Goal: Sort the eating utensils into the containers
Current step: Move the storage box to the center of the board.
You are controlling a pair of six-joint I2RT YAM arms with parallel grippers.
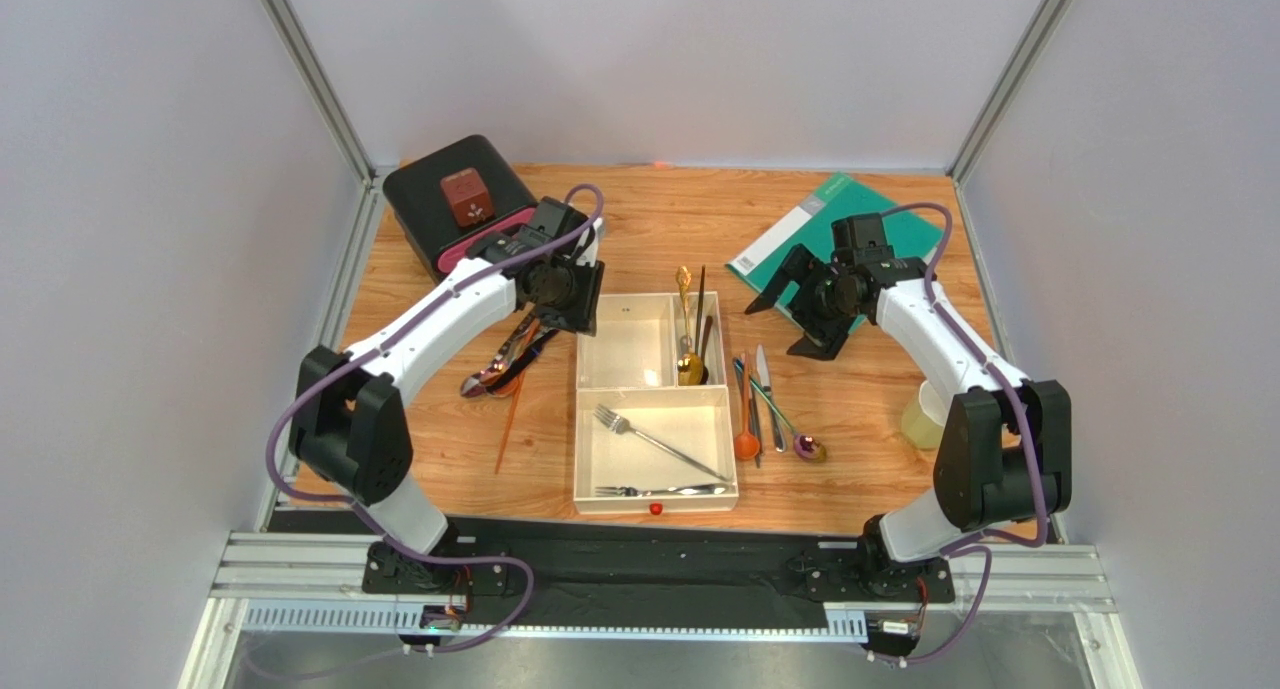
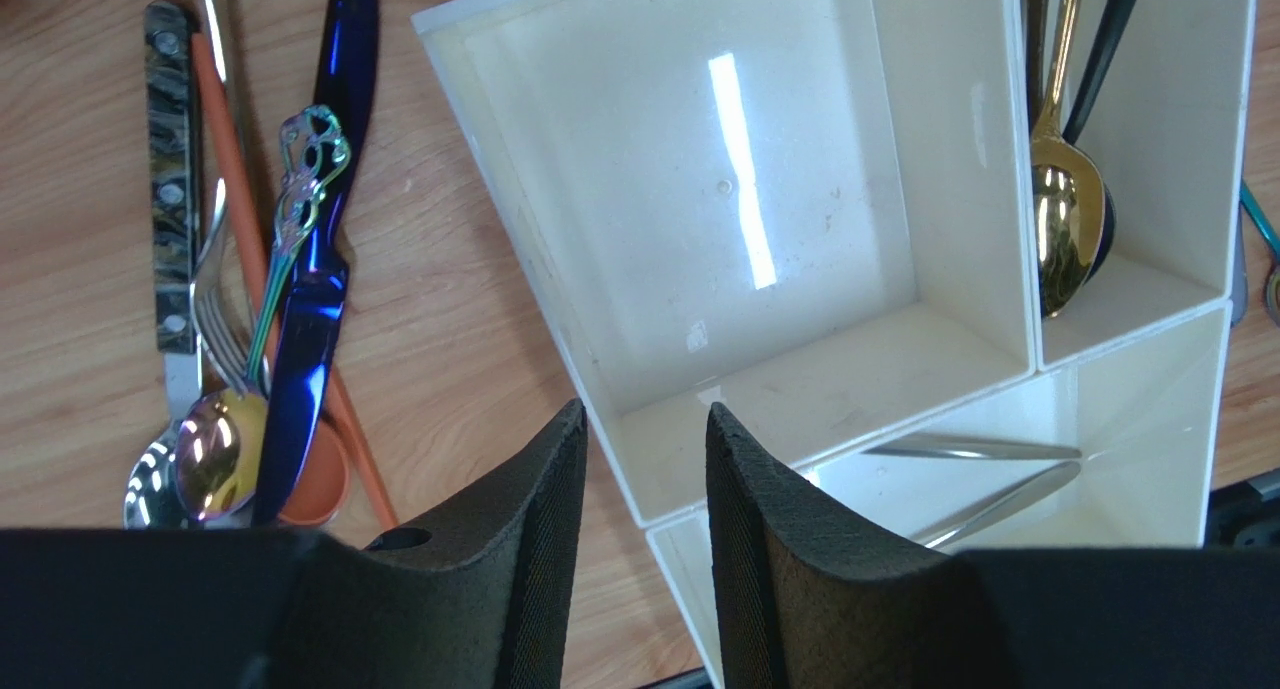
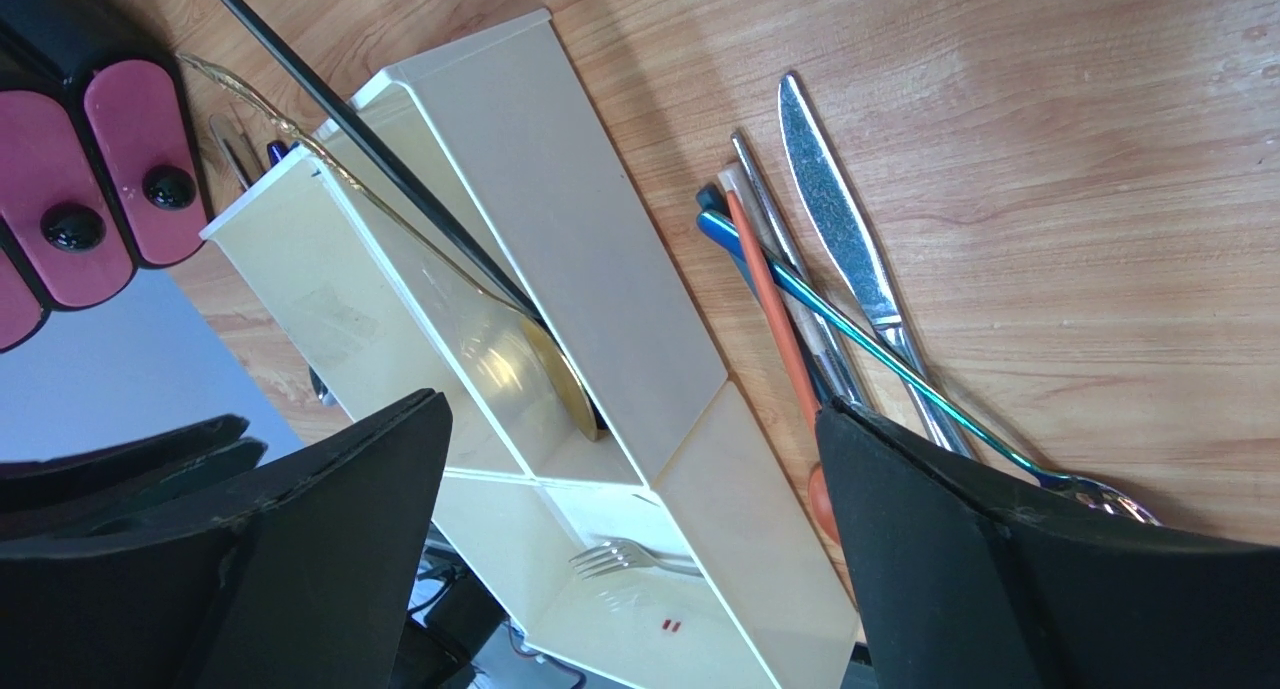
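Aluminium rail (image 1: 286, 577) fronts wooden table (image 1: 646, 224) bearing cream tray (image 1: 655, 388), grey walls (image 1: 150, 194).

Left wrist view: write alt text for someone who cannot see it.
The left gripper, slightly open and empty, hangs over the edge of a cream tray. A gold spoon lies in one compartment; a blue knife and an orange spoon lie loose on the wooden table.

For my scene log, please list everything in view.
tray: one, cream-white, centre
forks: at least two, silver, large near compartment
gold spoon: one, narrow far compartment, dark pieces beside
utensils left of tray: several, mixed colours
utensils right of tray: several, mixed colours
black box: one, pink drawers, far left
brown block: one, on box
folder: one, green, far right
cup: one, pale yellow, right edge
left gripper: slightly open, above tray
right gripper: wide open
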